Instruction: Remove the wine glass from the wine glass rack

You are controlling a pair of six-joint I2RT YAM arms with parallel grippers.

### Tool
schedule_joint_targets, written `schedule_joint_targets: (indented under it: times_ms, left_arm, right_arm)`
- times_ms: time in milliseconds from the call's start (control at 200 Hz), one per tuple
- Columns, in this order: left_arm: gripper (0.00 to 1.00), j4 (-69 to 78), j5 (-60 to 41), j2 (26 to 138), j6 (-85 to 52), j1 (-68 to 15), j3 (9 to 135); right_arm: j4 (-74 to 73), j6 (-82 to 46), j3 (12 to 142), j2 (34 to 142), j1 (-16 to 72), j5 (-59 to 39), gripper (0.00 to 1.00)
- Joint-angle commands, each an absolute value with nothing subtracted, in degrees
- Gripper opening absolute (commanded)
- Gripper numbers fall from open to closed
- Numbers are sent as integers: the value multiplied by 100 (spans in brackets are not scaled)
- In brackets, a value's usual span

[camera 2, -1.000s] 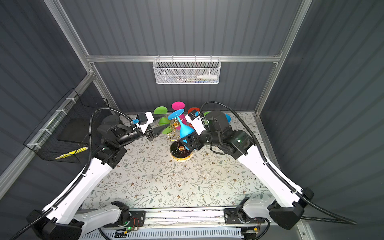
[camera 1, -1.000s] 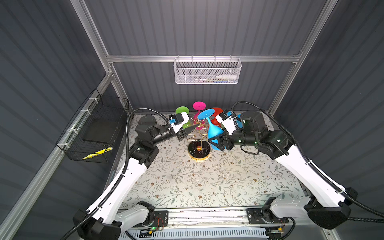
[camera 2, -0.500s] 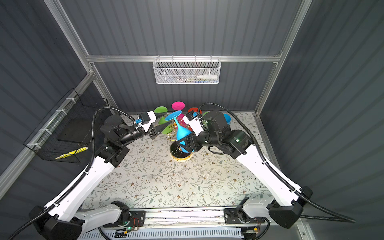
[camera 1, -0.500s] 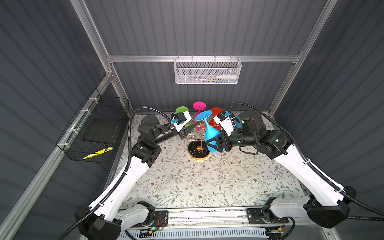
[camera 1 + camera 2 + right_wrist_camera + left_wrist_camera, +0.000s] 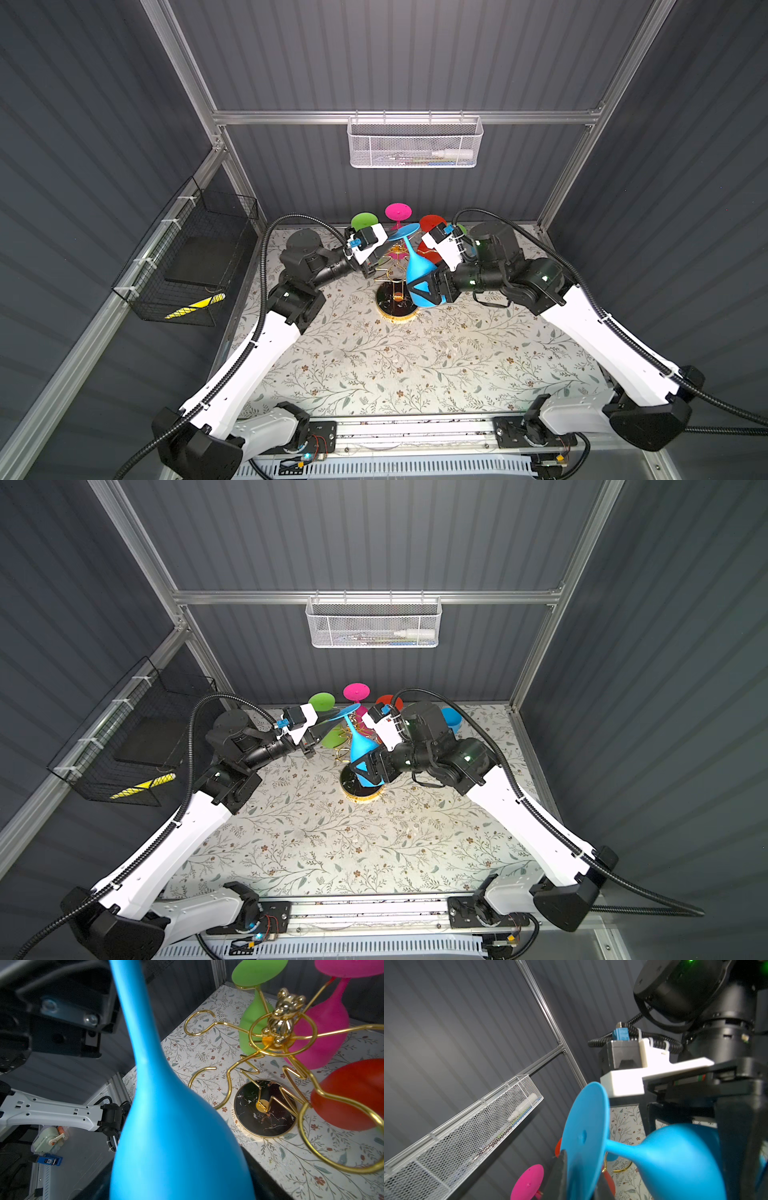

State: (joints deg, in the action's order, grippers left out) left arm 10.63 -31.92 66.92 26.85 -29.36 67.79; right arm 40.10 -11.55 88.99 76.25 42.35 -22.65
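While right gripper [image 5: 432,291] clamps blue wine glass [image 5: 417,270] bowl, left gripper [image 5: 581,1180] pinches foot; green glass [image 5: 252,1016], pink glass [image 5: 324,1028], red glass [image 5: 353,1093] crowd wine glass rack [image 5: 280,1020], partly hidden behind bowl in both top views.

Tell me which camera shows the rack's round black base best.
The right wrist view: the round black base shows nearly whole there, its gold rim and marbling sharp. In both top views it is small, with the blue wine glass covering its right edge. The left wrist view does not show it.
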Motion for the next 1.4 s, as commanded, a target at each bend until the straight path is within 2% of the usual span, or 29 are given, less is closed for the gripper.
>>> schedule_joint_targets:
  times_ms: [0,165,260,565,700,860,1120,1396]
  left_arm:
    - [0,1093,-3206,6603,2434,-2988,6927]
    - [0,1081,-2839,6516,2102,-2986,6828]
    - [0,1064,-2474,6423,1714,-2988,6708]
    - [0,1095,-1263,6058,-585,-2988,6156]
    - [0,1269,-1099,5824,-891,-2983,5779]
    - [0,1259,-1064,5715,-993,-2988,5673]
    - [0,1269,-1105,5756,-1011,-2986,5660]
    - [0,1261,-1124,5783,-941,-2988,5635]
  right_arm:
    - [3938,-1104,8930,7643,4274,-2270,67]
    - [3631,-1090,8713,7371,4252,-2110,92]
    - [3212,-1178,8416,7063,4169,-2177,99]
    - [1325,-2192,6934,5696,3103,-3344,99]
    - [958,-2450,6487,5247,2774,-3559,99]
    - [904,-2596,6329,5141,2670,-3359,98]
    - [849,-2811,6638,5595,2681,-3286,82]
    - [361,-3066,6810,5947,2698,-3400,71]
